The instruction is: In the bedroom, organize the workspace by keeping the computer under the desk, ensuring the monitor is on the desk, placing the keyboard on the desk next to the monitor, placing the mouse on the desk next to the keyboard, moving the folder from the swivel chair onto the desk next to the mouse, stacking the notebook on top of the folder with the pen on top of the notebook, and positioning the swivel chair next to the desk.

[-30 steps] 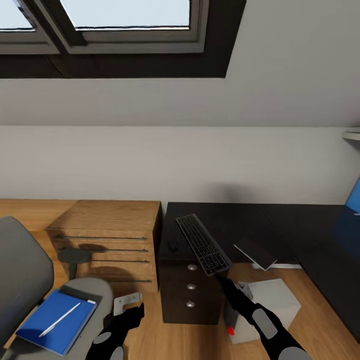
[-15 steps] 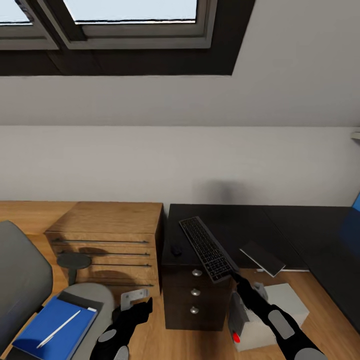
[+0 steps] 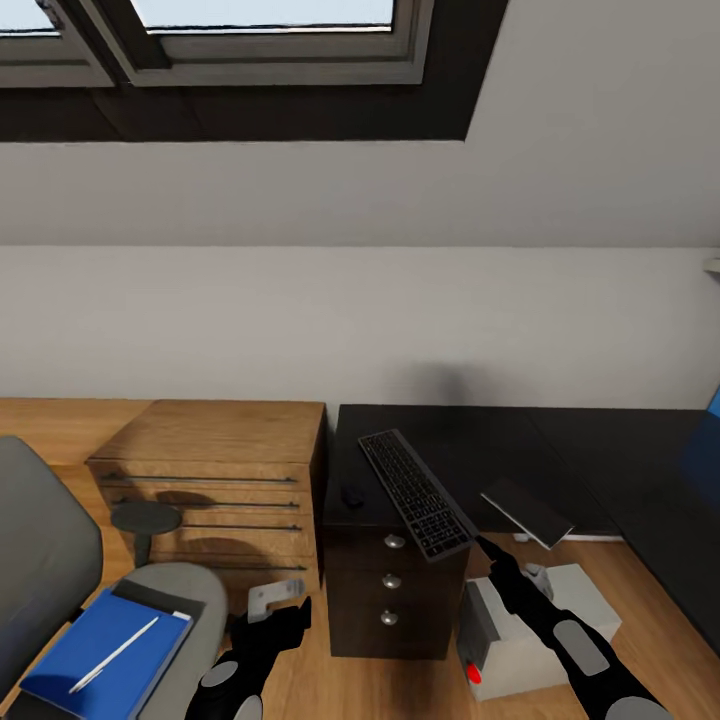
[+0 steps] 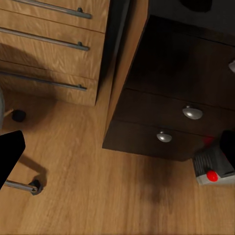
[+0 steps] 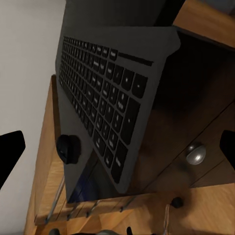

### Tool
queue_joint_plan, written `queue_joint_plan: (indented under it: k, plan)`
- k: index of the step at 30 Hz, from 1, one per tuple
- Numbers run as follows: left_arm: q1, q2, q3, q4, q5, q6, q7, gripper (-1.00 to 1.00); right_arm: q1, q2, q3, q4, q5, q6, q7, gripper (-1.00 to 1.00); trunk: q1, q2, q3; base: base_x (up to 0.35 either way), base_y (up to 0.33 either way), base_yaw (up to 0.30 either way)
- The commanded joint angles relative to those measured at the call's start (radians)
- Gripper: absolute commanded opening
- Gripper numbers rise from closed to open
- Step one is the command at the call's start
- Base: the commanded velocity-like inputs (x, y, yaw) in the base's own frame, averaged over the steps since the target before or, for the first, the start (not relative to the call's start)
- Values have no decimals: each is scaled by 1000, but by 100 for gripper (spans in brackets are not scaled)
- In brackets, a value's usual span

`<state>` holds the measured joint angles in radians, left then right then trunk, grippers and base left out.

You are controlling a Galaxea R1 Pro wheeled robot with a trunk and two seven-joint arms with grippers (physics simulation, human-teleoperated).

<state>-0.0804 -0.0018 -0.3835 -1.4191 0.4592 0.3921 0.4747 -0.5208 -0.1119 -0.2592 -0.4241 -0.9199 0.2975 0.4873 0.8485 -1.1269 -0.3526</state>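
Keyboard [image 3: 415, 493]: lies slantwise on the dark desk [image 3: 560, 450], near corner jutting past the front edge above the drawer unit [image 3: 385, 595]; right wrist view shows that corner overhanging.
Right gripper [image 3: 487, 546]: arm reaches up from lower right, tip just off the keyboard's near corner, apart from it. Fingers spread wide, seen at both edges of the right wrist view; nothing between them.
Left gripper [image 3: 290, 612]: low over the wood floor [image 4: 117, 196], beside the swivel chair [image 3: 60, 590]. One finger [image 4: 10, 156] at each side edge of the left wrist view; spread.
Mouse [image 3: 350, 494]: small, black, on the desk near its left end, just left of the keyboard.
Folder [image 3: 105, 655]: blue, flat on the chair seat, w/ a white pen [image 3: 117, 654] lying across the top.
Computer [image 3: 530, 630]: grey box w/ red button, on the floor under the desk, right of the drawers.
Dark flat panel [image 3: 527, 510]: rests at the desk's front edge, tilted; what it is can't be told.
Wooden dresser [image 3: 215, 490]: stands left of the desk, touching or nearly so.
Backdrop: plain wall, skylight window [image 3: 250, 40] above.
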Motion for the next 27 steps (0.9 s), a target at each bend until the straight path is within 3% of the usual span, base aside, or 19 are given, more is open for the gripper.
queue_joint_plan:
  k: [1,27]
  plan:
    - [-1,0,-2,-1,9,2,8,100,-1,1,-5,0,-7,9,2,100,4,-8,-4,0,0,0]
    - [-1,-1,-2,15,9,1,8,100,-1,8,5,2,-4,-1,0,100,104,-190,-86,0,0,0]
